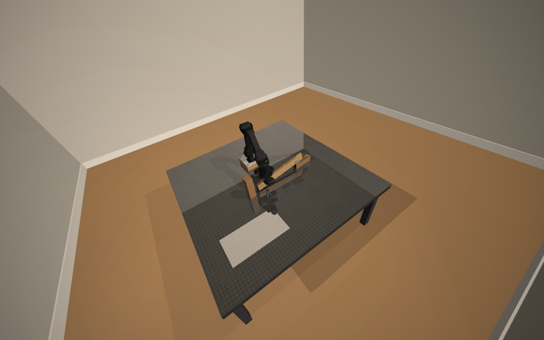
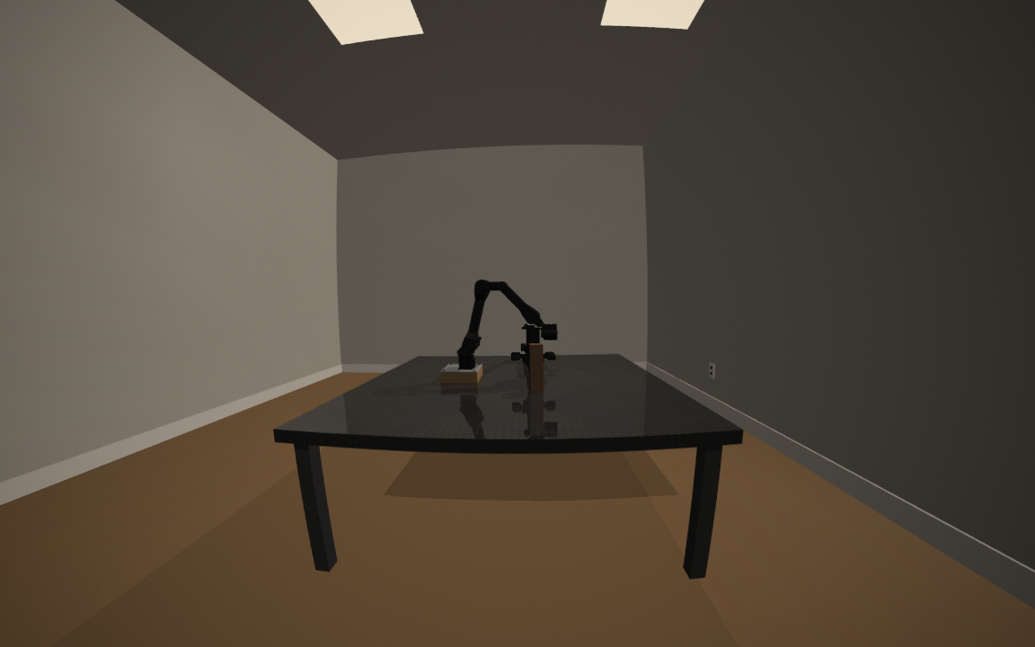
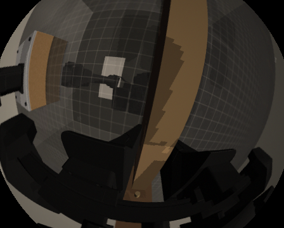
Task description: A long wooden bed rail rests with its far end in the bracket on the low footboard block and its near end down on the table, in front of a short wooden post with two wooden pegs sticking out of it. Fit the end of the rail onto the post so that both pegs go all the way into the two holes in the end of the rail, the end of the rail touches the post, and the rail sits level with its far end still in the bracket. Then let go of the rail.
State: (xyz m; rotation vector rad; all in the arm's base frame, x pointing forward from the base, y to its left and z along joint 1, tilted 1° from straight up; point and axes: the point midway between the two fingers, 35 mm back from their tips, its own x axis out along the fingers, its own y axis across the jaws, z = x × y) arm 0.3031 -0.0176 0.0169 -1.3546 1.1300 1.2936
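Observation:
The wooden bed rail [image 1: 284, 169] [image 3: 186, 47] slopes down from the footboard block [image 1: 305, 162] toward the post [image 1: 247, 187] [image 2: 535, 368] [image 3: 145, 197]. Its far end is at the small grey bracket [image 1: 297, 161]. My gripper [image 1: 267, 182] [image 3: 149, 129] is shut on the rail near its low end, one finger on each side. In the wrist view one peg [image 3: 137, 194] shows on the post beyond the rail's end, outside the rail. The other peg and the holes are hidden. The rail's end stands short of the post; its exact height over the table is unclear.
The arm's wooden base block [image 1: 251, 167] [image 2: 461, 376] [image 3: 38, 69] stands beside the rail. The dark gridded table [image 1: 328, 202] [image 2: 417, 418] carries everything. A pale rectangular patch [image 1: 252, 238] shows on the table top in front of the post.

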